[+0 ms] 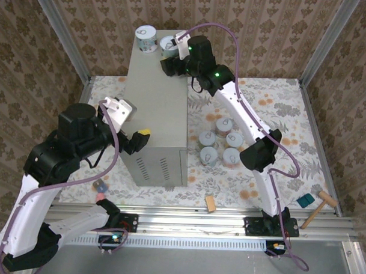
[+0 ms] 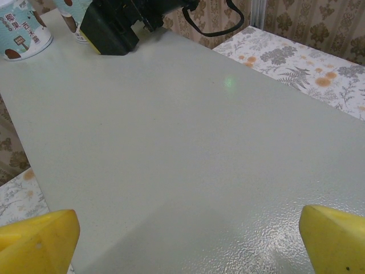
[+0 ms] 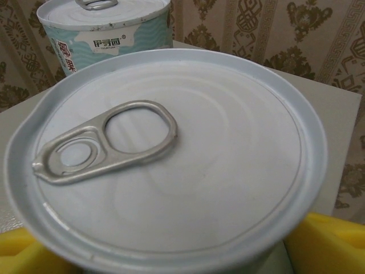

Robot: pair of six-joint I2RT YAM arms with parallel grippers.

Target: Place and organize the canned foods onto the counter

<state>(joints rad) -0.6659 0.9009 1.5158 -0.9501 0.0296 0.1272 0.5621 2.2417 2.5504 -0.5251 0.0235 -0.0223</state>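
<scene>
Our right claw [image 3: 171,246] was open around one can [image 3: 171,154] at the far end of the counter [image 1: 160,112], just beside another can [image 1: 146,38]. Our left claw [image 2: 188,234] was wide open, holding nothing, over the near end.

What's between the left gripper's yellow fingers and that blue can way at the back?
Nothing, just the bare grey top of the counter. The left wrist view shows it running smooth from the left gripper up to the blue can.
</scene>
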